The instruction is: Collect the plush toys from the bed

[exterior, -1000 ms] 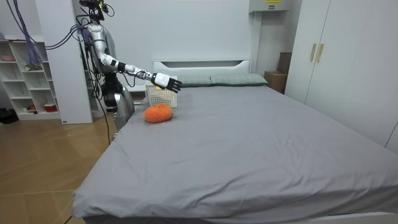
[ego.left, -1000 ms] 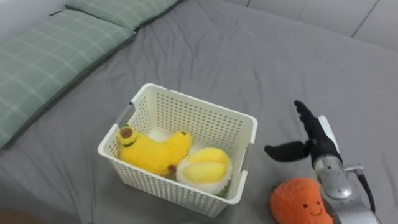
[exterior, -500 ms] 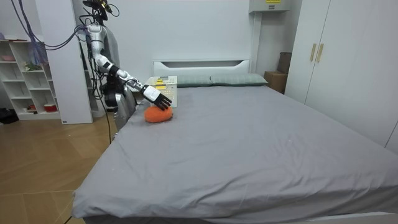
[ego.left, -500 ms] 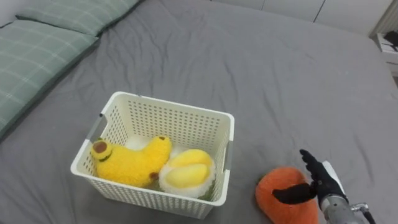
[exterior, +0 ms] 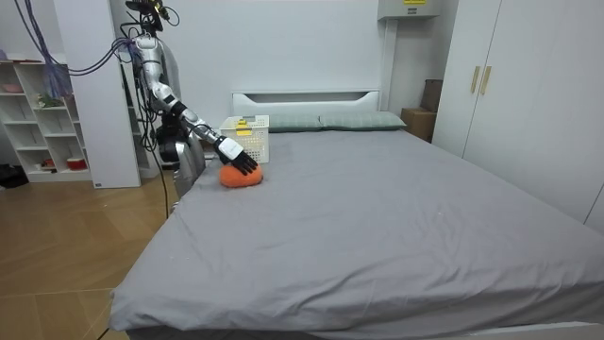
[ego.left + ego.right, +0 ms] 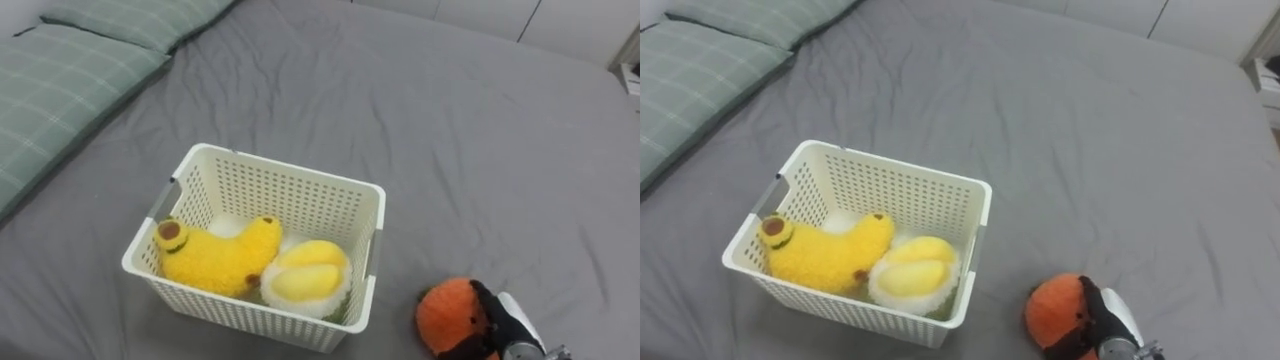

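An orange round plush toy lies on the grey bed, just right of a white lattice basket. My right hand comes in from the lower right and rests against the toy's right side, dark fingers open over it and the thumb low at its front. In the basket lie a yellow banana-shaped plush and a round yellow-and-white plush. In the room view I stand at the bed's side by the headboard, right hand down on the orange toy in front of the basket.
Green checked pillows lie at the head of the bed, far left. Wide bare grey sheet spreads beyond and to the right of the basket. The room view has a white shelf unit behind me and wardrobes across the bed.
My right hand has come down from above the bed onto the orange toy, its fingers still open. The eye view has shifted a little.
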### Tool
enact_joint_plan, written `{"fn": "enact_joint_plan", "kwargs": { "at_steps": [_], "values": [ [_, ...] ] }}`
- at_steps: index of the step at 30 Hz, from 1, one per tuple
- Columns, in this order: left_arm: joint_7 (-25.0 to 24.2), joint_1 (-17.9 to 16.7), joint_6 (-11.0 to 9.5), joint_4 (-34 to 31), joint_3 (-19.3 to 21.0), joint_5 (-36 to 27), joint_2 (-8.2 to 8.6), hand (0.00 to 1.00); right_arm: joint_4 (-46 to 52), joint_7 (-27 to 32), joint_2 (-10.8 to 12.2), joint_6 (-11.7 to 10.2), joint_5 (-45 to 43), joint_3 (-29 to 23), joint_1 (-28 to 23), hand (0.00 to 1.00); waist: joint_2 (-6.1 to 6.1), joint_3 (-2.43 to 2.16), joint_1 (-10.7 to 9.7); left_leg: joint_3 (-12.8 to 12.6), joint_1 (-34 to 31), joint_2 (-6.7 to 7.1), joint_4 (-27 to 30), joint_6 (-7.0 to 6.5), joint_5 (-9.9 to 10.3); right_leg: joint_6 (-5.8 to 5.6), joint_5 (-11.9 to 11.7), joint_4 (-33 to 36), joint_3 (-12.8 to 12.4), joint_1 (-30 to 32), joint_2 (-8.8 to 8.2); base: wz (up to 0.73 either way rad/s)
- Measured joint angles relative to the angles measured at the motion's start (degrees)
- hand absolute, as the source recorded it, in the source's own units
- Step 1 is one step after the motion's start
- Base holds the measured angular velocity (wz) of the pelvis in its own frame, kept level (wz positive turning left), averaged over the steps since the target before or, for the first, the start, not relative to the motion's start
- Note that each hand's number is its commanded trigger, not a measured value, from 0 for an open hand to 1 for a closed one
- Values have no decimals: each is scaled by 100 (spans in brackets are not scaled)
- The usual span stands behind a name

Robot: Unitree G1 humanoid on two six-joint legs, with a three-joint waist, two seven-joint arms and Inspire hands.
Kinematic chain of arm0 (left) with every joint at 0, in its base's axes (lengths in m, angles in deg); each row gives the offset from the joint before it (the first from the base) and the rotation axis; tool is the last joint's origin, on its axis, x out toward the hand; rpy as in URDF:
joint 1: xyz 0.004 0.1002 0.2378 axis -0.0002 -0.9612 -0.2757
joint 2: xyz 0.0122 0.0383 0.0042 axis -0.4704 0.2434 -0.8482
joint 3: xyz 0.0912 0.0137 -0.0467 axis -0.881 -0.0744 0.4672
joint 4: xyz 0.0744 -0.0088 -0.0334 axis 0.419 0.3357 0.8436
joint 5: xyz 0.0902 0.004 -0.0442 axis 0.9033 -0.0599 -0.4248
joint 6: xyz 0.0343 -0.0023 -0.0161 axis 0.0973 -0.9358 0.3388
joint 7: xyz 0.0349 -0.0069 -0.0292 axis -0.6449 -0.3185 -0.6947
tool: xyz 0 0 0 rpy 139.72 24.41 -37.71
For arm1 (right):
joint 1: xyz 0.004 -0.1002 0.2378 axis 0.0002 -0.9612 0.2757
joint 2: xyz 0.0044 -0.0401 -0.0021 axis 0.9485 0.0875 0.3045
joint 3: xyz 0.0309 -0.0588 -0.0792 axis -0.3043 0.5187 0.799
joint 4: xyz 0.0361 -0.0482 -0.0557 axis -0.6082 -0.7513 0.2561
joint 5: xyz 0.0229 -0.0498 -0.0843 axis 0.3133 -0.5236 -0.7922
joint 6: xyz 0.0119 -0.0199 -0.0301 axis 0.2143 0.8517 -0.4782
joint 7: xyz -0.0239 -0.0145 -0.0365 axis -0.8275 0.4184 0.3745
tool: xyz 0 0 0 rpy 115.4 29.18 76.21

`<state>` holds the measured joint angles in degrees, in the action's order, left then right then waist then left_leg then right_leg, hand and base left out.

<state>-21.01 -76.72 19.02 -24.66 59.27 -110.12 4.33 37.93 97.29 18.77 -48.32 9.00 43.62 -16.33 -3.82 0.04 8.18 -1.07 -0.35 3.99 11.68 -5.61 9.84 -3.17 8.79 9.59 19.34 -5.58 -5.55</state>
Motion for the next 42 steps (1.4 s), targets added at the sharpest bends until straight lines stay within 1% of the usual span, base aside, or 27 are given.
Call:
{"fn": "enact_joint_plan", "kwargs": {
  "at_steps": [3,5,8,12,15,18,20,22,24,25,26,27,28,30,31,32,33,35,38,42],
  "values": [
    [23,-3,2,24,7,9,-5,0,-266,271,-20,7,-33,20,164,100,16,7,4,150,0,25,9,14,-7,0,0,-25,135,-65,-2,21],
    [32,-55,7,22,7,11,-4,0,-414,366,-27,7,-177,19,277,100,23,10,20,177,0,36,11,19,-9,2,-1,-99,150,-110,8,10],
    [93,-106,22,22,4,25,2,0,-434,480,-28,20,-420,21,288,100,42,23,18,277,-28,56,13,38,-19,1,-1,-104,243,-123,7,16],
    [137,-170,20,12,1,24,3,0,-518,642,-27,21,-501,70,280,100,73,36,53,295,-15,62,11,34,-26,1,0,-108,264,-151,5,4],
    [138,-193,20,12,0,24,3,0,-636,774,6,9,-494,81,251,100,75,38,121,297,-12,64,21,32,-28,1,0,-107,265,-161,3,0],
    [138,-191,20,13,1,19,3,0,-679,815,1,-6,-488,68,249,100,78,40,139,307,-7,67,39,32,-26,1,0,-104,268,-171,-1,0],
    [138,-189,20,13,6,23,1,0,-670,810,2,-36,-488,67,248,100,75,39,136,306,-2,68,38,32,-30,1,0,-100,272,-171,-3,0],
    [137,-174,16,15,13,24,1,0,-667,794,2,-118,-493,-12,248,100,75,39,112,318,-3,74,38,31,-35,1,0,-100,280,-175,-6,2],
    [136,-157,4,16,15,9,-4,0,-593,731,2,-118,-417,-124,248,100,58,32,67,334,-1,79,38,28,-39,1,0,-100,283,-188,-9,4],
    [131,-150,-7,14,17,9,-9,0,-494,686,-1,-113,-390,-160,248,100,44,31,4,345,4,81,44,28,-40,1,0,-99,288,-202,-9,4],
    [123,-127,-7,14,19,22,-24,0,-317,651,-4,-107,-378,-178,246,100,55,55,-38,347,4,81,60,28,-39,1,0,-98,292,-211,-9,4],
    [120,-109,-7,14,23,24,-33,0,-191,617,-10,-101,-378,-192,243,100,61,62,-61,348,-2,81,68,28,-39,1,0,-97,294,-209,-9,0],
    [113,-68,-10,14,49,28,-52,0,80,579,-19,-104,-376,-228,243,100,72,70,-130,347,-7,80,79,28,-39,1,0,-92,292,-204,-11,0],
    [94,9,-41,0,207,38,-52,0,575,558,-24,-101,-368,-424,230,100,78,68,-167,303,-15,74,82,27,-38,2,1,-73,258,-172,-14,-8],
    [87,48,-120,0,262,46,-58,0,998,560,-39,-108,-367,-553,230,100,79,69,-199,291,-22,73,82,26,-39,2,1,-65,243,-158,-18,-8],
    [78,56,-164,28,259,41,-80,0,1379,580,-76,-123,-342,-641,233,100,70,65,-208,273,-10,74,78,22,-37,2,1,-56,222,-161,-21,-7],
    [71,88,-197,20,259,37,-92,0,1699,580,-166,-139,-281,-650,234,100,50,50,-221,259,1,74,74,18,-36,1,1,-52,210,-164,-23,-5],
    [50,81,-245,-33,264,44,-102,0,2171,580,-272,-153,-273,-682,235,100,17,34,-218,239,6,75,70,10,-41,-1,1,-52,200,-163,-27,-6],
    [6,60,-255,-49,385,131,-97,0,2823,608,-278,-178,-268,-823,234,100,-14,29,-210,175,82,66,6,7,-43,-3,1,-57,155,-184,-28,-11],
    [-8,64,-256,-53,394,119,-82,0,3368,592,-272,-134,-168,-810,234,100,-6,32,-168,159,92,64,-1,2,-39,-5,1,-48,128,-186,-33,-3]
  ]
}}
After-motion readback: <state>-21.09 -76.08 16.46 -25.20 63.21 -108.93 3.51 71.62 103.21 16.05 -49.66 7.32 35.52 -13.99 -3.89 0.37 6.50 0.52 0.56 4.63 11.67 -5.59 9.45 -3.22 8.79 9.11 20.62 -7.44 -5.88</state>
